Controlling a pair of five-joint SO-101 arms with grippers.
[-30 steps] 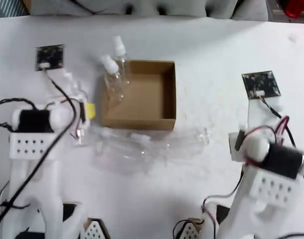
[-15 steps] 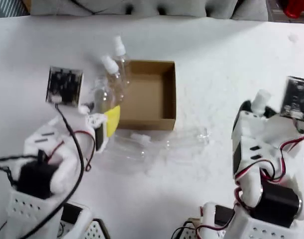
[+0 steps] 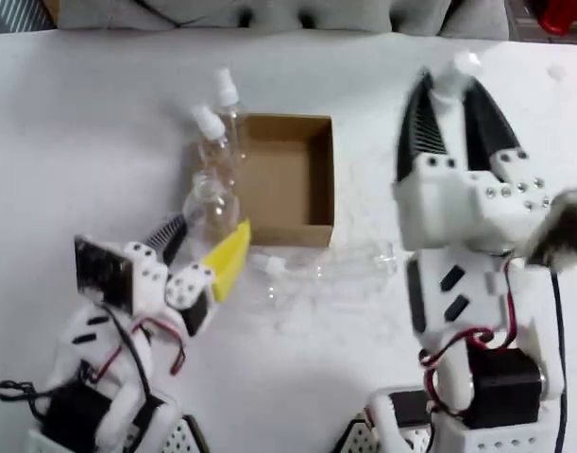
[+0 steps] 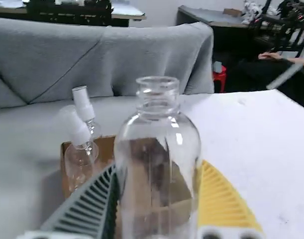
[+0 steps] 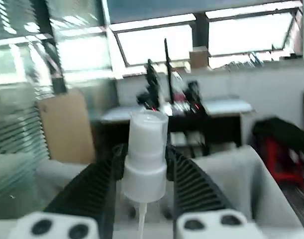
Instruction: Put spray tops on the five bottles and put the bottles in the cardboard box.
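Two arms up over the white surface (image 3: 99,85), and I've got the open brown cardboard box (image 3: 269,231) sitting mid-surface. My right tool (image 3: 453,80) is raised high, off to the box's right, black fingers clenched on a white spray top (image 3: 463,68), nozzle stem hanging down between them in the wrist view (image 5: 144,154). My left tool (image 3: 212,225), one grey finger and one yellow, grips an upright clear open-necked bottle (image 4: 159,169) at the box's near-left corner. Two capped clear bottles (image 3: 212,132) stand inside the box, at its left side. More clear bottles lying sideways (image 3: 335,264) before the box; count unclear.
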